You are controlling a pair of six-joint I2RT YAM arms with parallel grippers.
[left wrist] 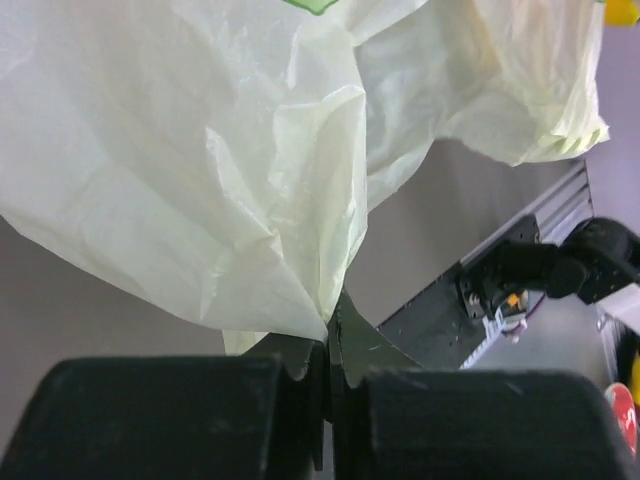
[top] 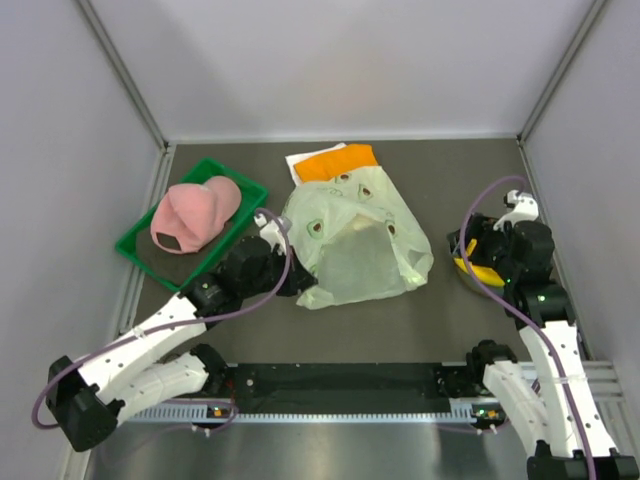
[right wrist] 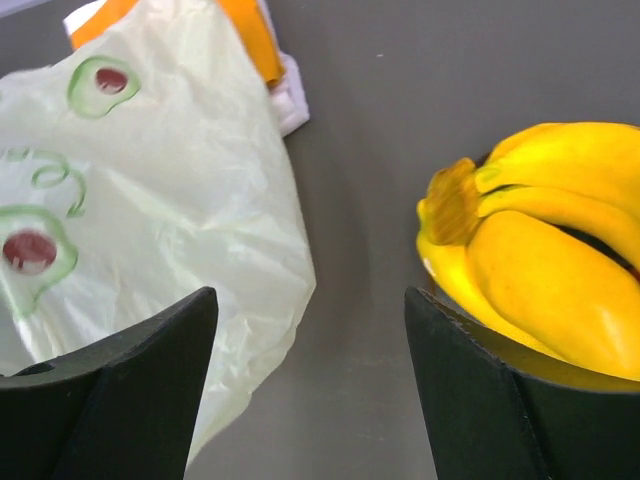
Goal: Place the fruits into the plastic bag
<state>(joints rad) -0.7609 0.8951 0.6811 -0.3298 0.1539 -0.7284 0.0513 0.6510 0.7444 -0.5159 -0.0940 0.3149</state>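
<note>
1. Top external view: plastic bag [top: 355, 245] lies crumpled mid-worktop, toward the far edge, and its mouth is not clearly spread. Risk: fruit gets pushed against the film instead of into the opening and drags the whole bag along.
2. Yellow fruits [top: 478, 270], one banana bunch seen, sit near the right edge, well apart from the bag. Risk: the skins are curved and smooth, so an off-centre pinch could let the bunch swing or slip on the carry across.
3. Left gripper [left wrist: 328, 345] is clamped tight on a fold of the bag's rim, on the side facing the left edge. Risk: the thin film slides out or tears under a hard pull, and the mouth collapses.
4. Right gripper [right wrist: 310, 300] is wide open and holds nothing; the bunch is off to one finger's side, not between the fingers. Risk: closing from here catches air or clips only the stem.
</note>
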